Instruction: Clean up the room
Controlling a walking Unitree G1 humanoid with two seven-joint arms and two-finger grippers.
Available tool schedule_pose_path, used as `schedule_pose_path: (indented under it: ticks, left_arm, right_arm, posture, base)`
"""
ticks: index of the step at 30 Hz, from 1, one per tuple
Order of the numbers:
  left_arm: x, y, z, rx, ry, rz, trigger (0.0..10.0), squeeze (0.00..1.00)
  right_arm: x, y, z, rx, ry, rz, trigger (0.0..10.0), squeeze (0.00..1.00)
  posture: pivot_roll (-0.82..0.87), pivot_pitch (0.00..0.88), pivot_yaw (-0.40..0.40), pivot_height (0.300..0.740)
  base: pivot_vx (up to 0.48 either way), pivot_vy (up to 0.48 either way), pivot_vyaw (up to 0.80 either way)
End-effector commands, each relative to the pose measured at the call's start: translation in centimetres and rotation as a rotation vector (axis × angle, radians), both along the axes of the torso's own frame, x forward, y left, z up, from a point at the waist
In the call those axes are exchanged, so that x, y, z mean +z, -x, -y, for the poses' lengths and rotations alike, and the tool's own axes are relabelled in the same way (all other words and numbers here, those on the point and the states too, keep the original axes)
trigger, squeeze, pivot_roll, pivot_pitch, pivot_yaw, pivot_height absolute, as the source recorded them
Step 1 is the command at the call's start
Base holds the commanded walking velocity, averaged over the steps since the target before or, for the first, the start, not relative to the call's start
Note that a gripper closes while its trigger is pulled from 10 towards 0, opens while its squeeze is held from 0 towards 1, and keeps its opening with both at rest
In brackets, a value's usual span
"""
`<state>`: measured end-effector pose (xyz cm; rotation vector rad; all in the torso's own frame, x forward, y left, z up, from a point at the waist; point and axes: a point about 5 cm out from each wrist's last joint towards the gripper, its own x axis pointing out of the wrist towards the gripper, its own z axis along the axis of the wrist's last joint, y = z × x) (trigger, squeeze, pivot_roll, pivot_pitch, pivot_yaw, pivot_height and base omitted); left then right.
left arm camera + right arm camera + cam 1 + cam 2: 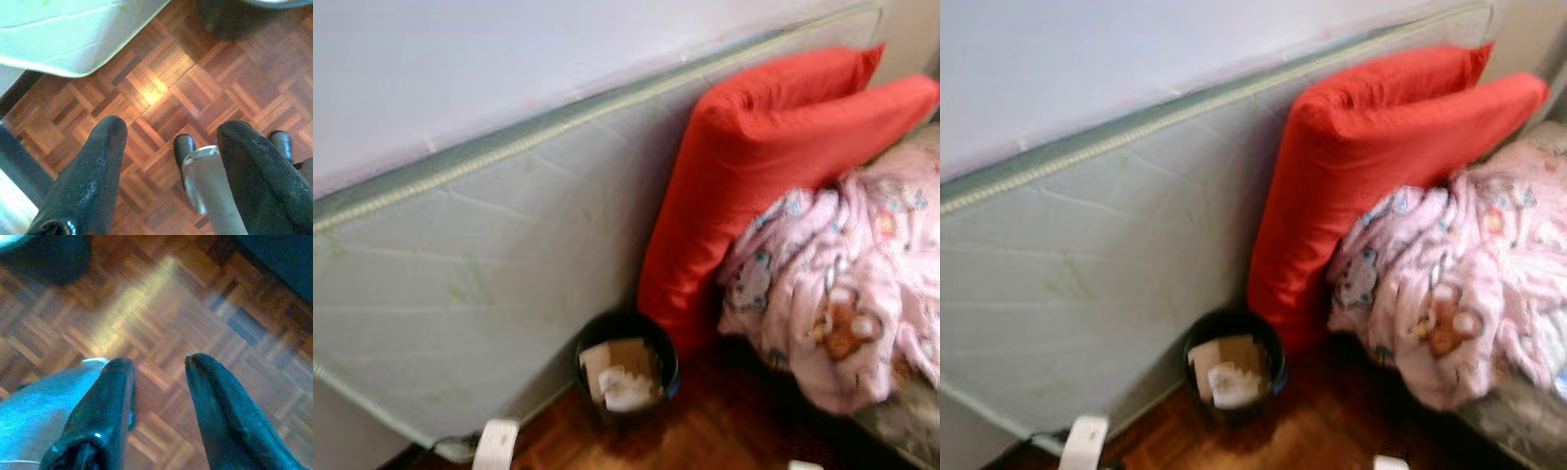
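Observation:
A small black waste bin (626, 372) stands on the wooden floor and holds a piece of cardboard and crumpled paper. It sits against a pale mattress (480, 274) propped on its side. A folded red cushion leans beside the mattress, and a pink patterned blanket (842, 284) lies bunched to its right. My left gripper (168, 134) hangs open above the parquet with nothing between its fingers. My right gripper (159, 364) is open too, pointing down at bare floor.
The parquet floor (161, 83) stretches in front of the bin. In the left wrist view the mattress corner (73, 39) and the dark base of the bin (234, 22) lie ahead. The robot's right gripper shows beside the left gripper.

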<state>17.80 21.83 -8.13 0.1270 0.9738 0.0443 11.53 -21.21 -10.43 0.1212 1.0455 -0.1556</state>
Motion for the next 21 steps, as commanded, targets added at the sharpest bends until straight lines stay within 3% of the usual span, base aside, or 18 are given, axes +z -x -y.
schedule_pose_path:
  ticks: [1,9,21]
  left_arm:
    - [-0.02,-0.24,0.57,-0.016,0.004,-0.004,10.0,0.0]
    - [0.01,-0.28,0.51,-0.021,0.002,-0.004,10.0,0.0]
    - [0.03,-0.32,0.51,-0.026,0.003,-0.003,10.0,0.0]
  right_arm:
    - [0.02,0.37,0.65,-0.025,0.014,-0.005,10.0,0.0]
    - [-0.01,0.39,0.57,-0.035,0.01,-0.007,10.0,0.0]
    - [-0.02,0.37,0.53,-0.029,0.009,-0.009,10.0,0.0]
  posture:
    - [-0.1,0.0,0.016,0.734]
    - [-0.1,0.0,0.018,0.734]
    - [-0.1,0.0,0.019,0.734]
  base:
    - [0.0,-0.266,0.0]
    - [0.0,-0.266,0.0]
    - [0.0,-0.265,-0.65]
